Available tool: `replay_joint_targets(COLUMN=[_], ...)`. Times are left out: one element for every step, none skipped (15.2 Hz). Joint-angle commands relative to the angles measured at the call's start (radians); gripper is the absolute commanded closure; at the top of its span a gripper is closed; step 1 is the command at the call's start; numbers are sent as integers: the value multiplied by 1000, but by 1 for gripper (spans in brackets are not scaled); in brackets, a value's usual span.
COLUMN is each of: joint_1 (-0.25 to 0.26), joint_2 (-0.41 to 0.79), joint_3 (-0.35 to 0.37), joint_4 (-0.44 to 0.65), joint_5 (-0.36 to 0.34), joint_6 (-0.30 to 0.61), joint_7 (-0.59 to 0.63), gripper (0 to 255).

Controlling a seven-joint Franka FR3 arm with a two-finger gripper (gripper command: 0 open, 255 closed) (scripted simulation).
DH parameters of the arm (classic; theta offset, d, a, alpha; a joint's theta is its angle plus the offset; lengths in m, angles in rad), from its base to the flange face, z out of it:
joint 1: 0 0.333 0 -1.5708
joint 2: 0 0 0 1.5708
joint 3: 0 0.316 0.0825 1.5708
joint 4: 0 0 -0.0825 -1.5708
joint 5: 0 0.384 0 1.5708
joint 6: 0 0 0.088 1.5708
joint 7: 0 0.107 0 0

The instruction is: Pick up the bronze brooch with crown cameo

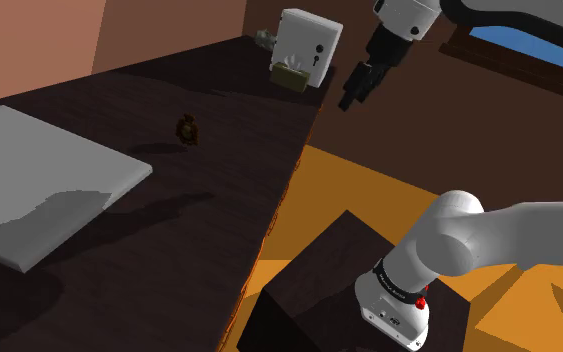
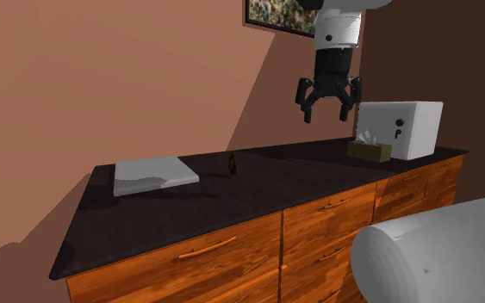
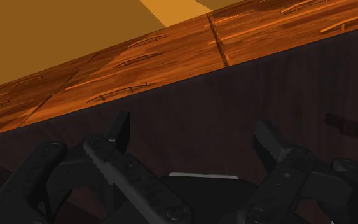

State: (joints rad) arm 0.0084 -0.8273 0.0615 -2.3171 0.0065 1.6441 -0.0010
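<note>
Dark wood countertop (image 1: 219, 200) runs over orange-brown drawers (image 2: 232, 250) against plain brownish walls (image 2: 102, 77), with a framed picture (image 2: 283, 13) high up in the second exterior view. The bronze brooch (image 1: 187, 130) stands small on the bare counter, touching nothing else. In the second exterior view the brooch (image 2: 233, 163) has a flat grey slab (image 2: 154, 174) near it at 9 o'clock and an olive tissue box (image 2: 369, 150) well apart at 3 o'clock, just beside a white box (image 2: 400, 129) with a dark knob and slot. The black gripper (image 2: 326, 113) hangs in the air above the counter, released and empty, its fingers (image 2: 306, 108) spread. The brooch sits well apart from it at about 8 o'clock in both outer views. In the shoulder view the gripper (image 1: 355, 95) hovers at 3 o'clock of the tissue box. The wrist view has the two fingers (image 3: 117, 130) standing apart over the dark top, with drawer fronts and an orange floor (image 3: 56, 25) beyond
</note>
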Motion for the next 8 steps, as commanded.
replay_joint_targets(joint_1=[0, 6, 12, 17, 23, 28, 34, 39], joint_2=[0, 35, 71, 106, 142, 179, 215, 252], joint_3=[0, 4, 8, 12, 17, 21, 26, 30], joint_4=[0, 9, 20, 32, 45, 59, 75, 91], joint_5=[0, 4, 9, 13, 16, 20, 23, 26], joint_6=[0, 23, 44, 65, 85, 104, 122, 139], joint_7=[0, -5, -10, -15, -21, -26, -31, -36], gripper=[0, 0, 0, 0, 0, 0, 0, 0])
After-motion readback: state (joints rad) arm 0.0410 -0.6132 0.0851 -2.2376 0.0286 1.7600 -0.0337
